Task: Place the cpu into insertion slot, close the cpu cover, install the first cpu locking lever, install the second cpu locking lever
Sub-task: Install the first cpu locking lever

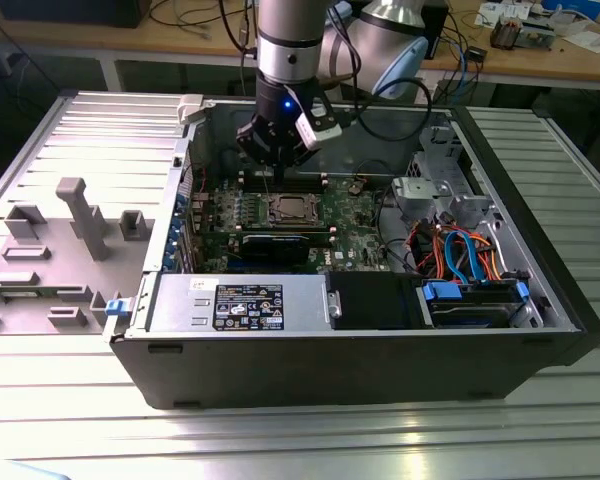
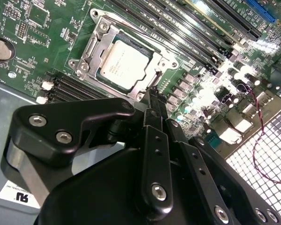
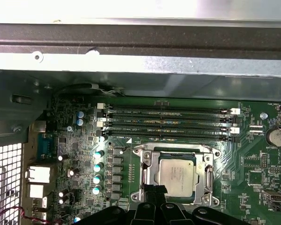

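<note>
The cpu (image 2: 122,64) lies flat in the insertion slot (image 2: 94,45) on the green motherboard (image 3: 253,173), with the cpu cover (image 2: 163,63) closed down around it as a silvery frame. The gripper (image 2: 152,96) hangs just above the socket's edge in the second wrist view, its jaws drawn together and holding nothing. In the exterior view the arm (image 1: 288,40) reaches down into the open computer case (image 1: 380,370) on the bench (image 1: 280,440).

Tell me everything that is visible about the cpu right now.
The cpu is a small flat square chip with a silvery-grey metal top bearing faint print. It lies flat in the insertion slot on the green motherboard, beside the long memory slots. The cpu cover, a thin silvery metal frame, is down around it, its cut-out leaving the top exposed. The black claw is just beside the socket's edge, not holding the chip.
</note>
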Controlling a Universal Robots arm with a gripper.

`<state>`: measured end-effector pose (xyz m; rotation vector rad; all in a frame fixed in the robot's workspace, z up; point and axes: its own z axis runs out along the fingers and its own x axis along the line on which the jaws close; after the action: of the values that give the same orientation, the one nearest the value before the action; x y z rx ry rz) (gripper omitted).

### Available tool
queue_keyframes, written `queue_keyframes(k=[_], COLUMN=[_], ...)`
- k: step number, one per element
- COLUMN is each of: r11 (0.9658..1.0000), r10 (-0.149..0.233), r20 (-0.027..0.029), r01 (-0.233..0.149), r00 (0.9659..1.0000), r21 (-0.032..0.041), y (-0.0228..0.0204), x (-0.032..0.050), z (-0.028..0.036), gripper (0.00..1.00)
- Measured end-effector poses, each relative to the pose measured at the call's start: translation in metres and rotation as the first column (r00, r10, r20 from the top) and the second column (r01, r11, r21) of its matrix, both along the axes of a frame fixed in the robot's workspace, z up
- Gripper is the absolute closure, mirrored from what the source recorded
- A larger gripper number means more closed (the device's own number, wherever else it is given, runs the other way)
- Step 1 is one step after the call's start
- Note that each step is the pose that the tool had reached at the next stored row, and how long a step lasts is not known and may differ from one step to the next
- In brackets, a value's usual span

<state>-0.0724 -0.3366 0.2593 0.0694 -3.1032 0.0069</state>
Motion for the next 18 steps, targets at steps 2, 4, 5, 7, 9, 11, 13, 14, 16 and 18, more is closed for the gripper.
queue_keyframes(k=[2,4,5,7,9,11,13,14,16,18], r11=[1.0000,1.0000,1.0000,1.0000,1.0000,1.0000,1.0000,1.0000,1.0000,1.0000], r10=[0.000,0.000,0.000,0.000,0.000,0.000,0.000,0.000,0.000,0.000], r20=[0.0000,0.0000,0.0000,-0.0001,-0.0001,0.0002,0.0004,0.0004,0.0007,0.0010], r01=[0.000,0.000,0.000,0.000,0.000,0.000,0.000,0.000,0.000,0.000], r00=[1.0000,1.0000,1.0000,1.0000,1.0000,1.0000,1.0000,1.0000,1.0000,1.0000], r21=[0.0001,0.0001,0.0000,0.0001,-0.0001,0.0000,0.0001,0.0000,0.0001,0.0001], y=[0.0000,0.0000,0.0001,0.0003,0.0004,0.0005,0.0005,0.0005,0.0006,0.0008], x=[0.0000,0.0000,0.0000,-0.0008,-0.0033,-0.0059,-0.0077,-0.0088,-0.0112,-0.0134], z=[0.0003,0.0005,0.0006,0.0007,0.0008,0.0007,0.0007,0.0007,0.0007,0.0007], gripper=[0.89,0.89,0.89,0.89,0.89,0.89,0.89,0.89,0.89,0.89])
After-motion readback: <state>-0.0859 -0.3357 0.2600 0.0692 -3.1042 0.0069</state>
